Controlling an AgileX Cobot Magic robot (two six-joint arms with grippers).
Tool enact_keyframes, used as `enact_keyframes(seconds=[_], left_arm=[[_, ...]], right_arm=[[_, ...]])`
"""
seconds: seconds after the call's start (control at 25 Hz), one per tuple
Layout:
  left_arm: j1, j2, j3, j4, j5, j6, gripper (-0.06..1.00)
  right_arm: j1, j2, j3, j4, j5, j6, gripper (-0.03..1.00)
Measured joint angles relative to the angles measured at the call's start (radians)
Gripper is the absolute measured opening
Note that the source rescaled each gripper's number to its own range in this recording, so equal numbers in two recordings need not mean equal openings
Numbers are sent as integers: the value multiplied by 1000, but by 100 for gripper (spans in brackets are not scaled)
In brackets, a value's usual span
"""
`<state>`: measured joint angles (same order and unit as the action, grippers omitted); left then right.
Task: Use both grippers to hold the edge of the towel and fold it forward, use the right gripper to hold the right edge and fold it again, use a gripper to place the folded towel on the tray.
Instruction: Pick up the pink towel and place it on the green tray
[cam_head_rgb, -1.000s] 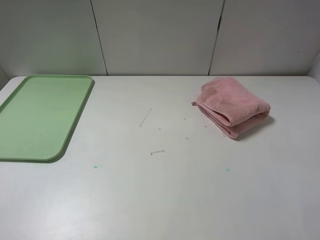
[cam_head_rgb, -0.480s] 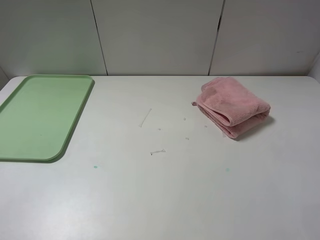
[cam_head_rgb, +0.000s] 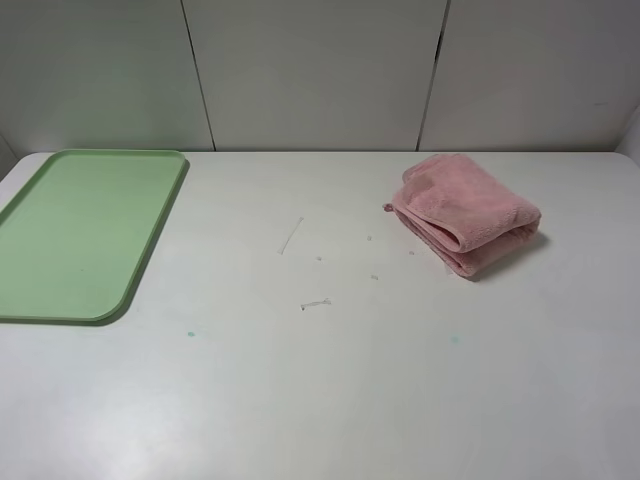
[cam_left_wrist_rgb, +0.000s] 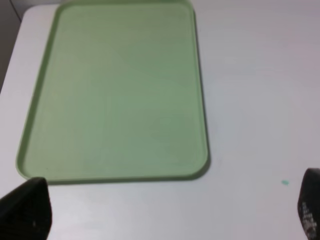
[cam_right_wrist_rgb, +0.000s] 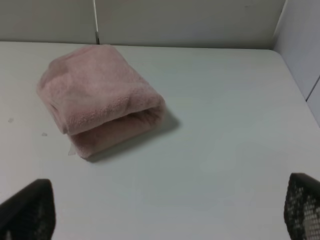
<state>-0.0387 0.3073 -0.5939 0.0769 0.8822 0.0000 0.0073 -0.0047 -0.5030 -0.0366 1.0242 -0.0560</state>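
The towel (cam_head_rgb: 465, 213) lay on the far right part of the white counter (cam_head_rgb: 330, 390), not on the tray (cam_head_rgb: 80, 235). It was a pink, fluffy cloth doubled over into a loose, thick bundle. Its top was rounded and its soft layers were stacked, and the fold opened toward the near right. A thin pink edge of the lower layer showed along the near side, and the bundle cast a short shadow on the counter to its right.

The tray sat well apart from it, at the far left of the counter. It was a pale green, smooth plastic rectangle with rounded corners and a low raised rim, and nothing lay in it.

The counter between them was matte and flat. It carried a thin pale scratch (cam_head_rgb: 290, 236) near the middle, a shorter mark (cam_head_rgb: 315, 304) nearer the front, and a tiny teal speck (cam_head_rgb: 190, 333). Plain grey wall panels (cam_head_rgb: 310, 70) with dark vertical seams rose behind the far edge.

The left tool (cam_left_wrist_rgb: 167, 212) hung above bare counter just off the near end of the tray. Its black jaws stood wide apart and held nothing. The right tool (cam_right_wrist_rgb: 165, 210) hung over bare counter on the near side of the towel, clear of it. Its jaws were likewise spread wide and empty, one showing a mesh-like texture. Neither tool appeared in the high view.
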Motion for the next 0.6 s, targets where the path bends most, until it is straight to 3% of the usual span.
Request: enact_keyframes(seconds=[0.4, 0.6], left_arm=[[-1, 488, -214, -16, -19, 54, 97], [-1, 713, -321, -77, -48, 57, 97]], right_arm=[[0, 0, 0, 0, 0, 0, 100], [0, 0, 0, 0, 0, 2, 100]])
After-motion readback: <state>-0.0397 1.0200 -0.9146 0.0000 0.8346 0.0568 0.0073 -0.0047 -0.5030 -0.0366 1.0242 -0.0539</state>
